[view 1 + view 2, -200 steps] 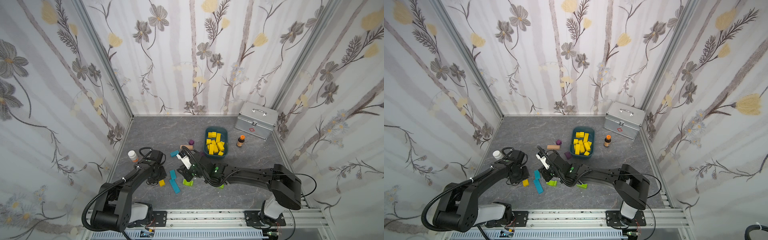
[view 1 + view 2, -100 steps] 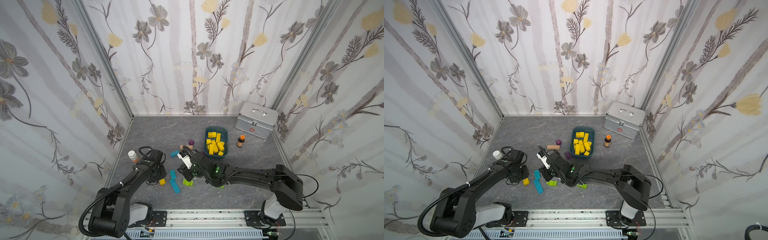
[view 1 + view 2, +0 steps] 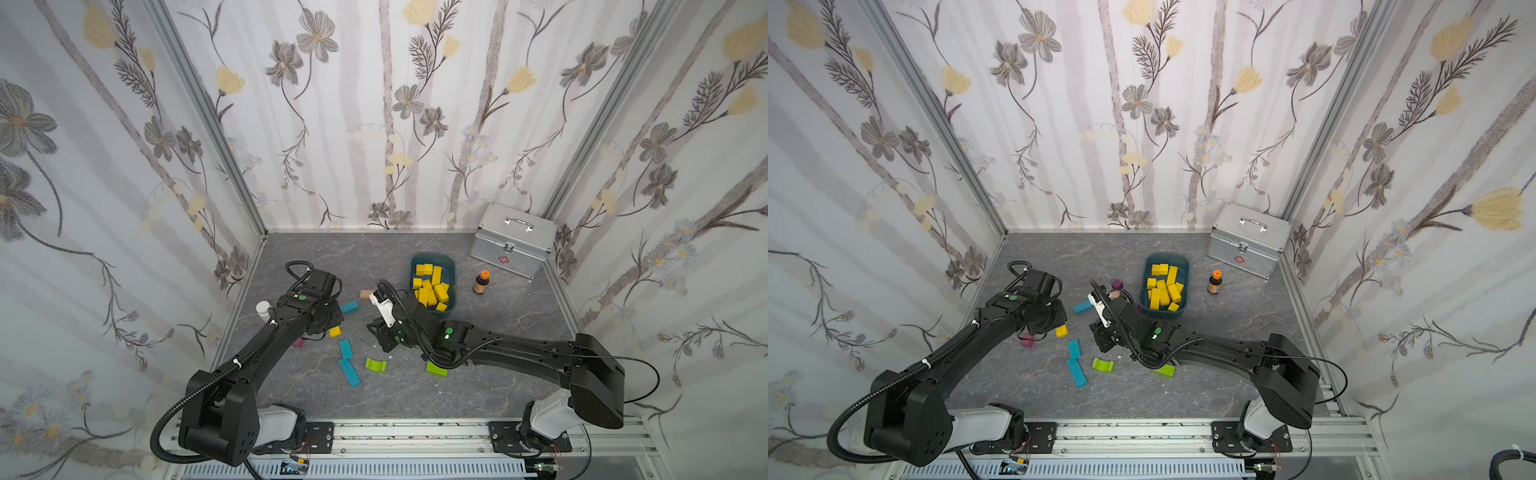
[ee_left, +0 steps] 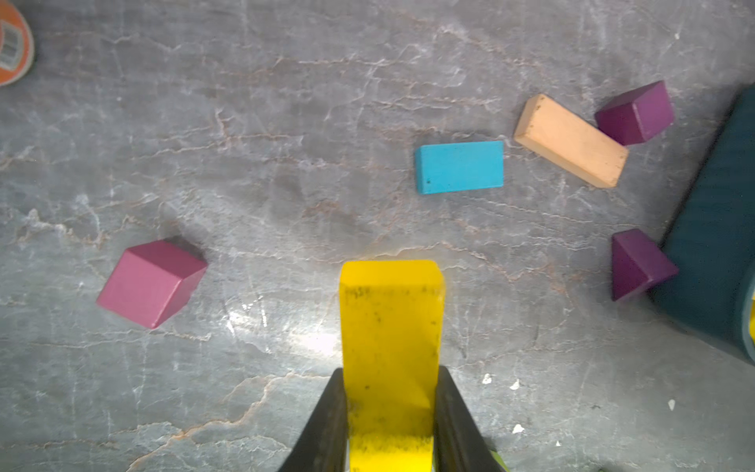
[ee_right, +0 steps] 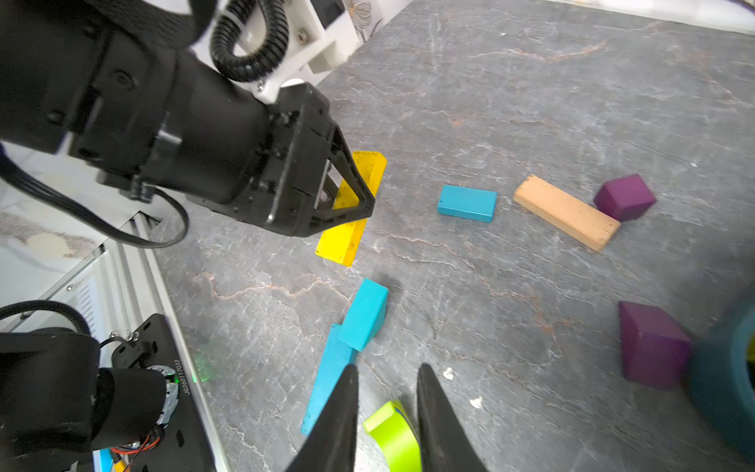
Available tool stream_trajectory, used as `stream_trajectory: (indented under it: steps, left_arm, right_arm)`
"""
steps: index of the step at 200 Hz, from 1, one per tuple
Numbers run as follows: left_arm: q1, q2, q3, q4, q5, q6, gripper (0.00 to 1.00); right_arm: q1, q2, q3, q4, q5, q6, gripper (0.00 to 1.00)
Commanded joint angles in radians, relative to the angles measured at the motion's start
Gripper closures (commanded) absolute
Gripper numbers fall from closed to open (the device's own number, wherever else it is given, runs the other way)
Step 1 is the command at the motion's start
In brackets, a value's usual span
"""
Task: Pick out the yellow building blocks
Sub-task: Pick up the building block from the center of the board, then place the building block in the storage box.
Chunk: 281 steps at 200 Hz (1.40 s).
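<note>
My left gripper (image 4: 390, 376) is shut around the middle of a yellow bar (image 4: 392, 318), and the bar sticks out past the fingertips over the grey floor. The same bar shows in both top views (image 3: 335, 331) (image 3: 1061, 331) and in the right wrist view (image 5: 351, 237). Several more yellow building blocks (image 3: 430, 286) lie in the dark teal bin (image 3: 453, 266). My right gripper (image 5: 386, 376) hangs low in the middle with its jaws a narrow gap apart and nothing gripped. A lime-green arch (image 5: 392, 433) lies on the floor behind that gap.
Teal blocks (image 3: 345, 348), a tan bar (image 4: 570, 141), purple blocks (image 4: 635, 112), a pink cube (image 4: 151, 282) and a second lime block (image 3: 436, 369) lie scattered on the floor. A brown bottle (image 3: 482, 282) and a silver case (image 3: 513, 239) stand at the back right. A white-capped bottle (image 3: 262, 308) stands by the left wall.
My left gripper has closed on the yellow bar and carried it a little toward the back right. The right arm has moved a little.
</note>
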Motion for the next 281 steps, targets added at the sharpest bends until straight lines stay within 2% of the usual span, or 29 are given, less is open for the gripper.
stream_trajectory:
  steps: [1,81,171,214,281]
  left_arm:
    - [-0.035,0.051,0.079,-0.034,-0.034,-0.018,0.79]
    - [-0.193,0.302,0.361,-0.055,-0.046,-0.013,0.79]
    - [-0.337,0.716,0.865,-0.108,0.021,0.032,0.79]
    - [-0.367,0.893,1.094,-0.159,0.048,0.062,0.79]
    - [-0.368,1.167,1.483,-0.267,0.070,0.100,0.75]
  right_arm:
    - [-0.035,-0.026,-0.027,-0.019,0.043,0.035,0.73]
    - [-0.163,-0.152,-0.148,-0.031,0.050,0.101,0.72]
    - [-0.339,-0.235,-0.198,-0.144,0.035,0.199,0.71]
    - [-0.413,-0.296,-0.234,-0.158,0.036,0.209,0.70]
    - [-0.447,-0.331,-0.248,-0.153,0.028,0.198,0.69]
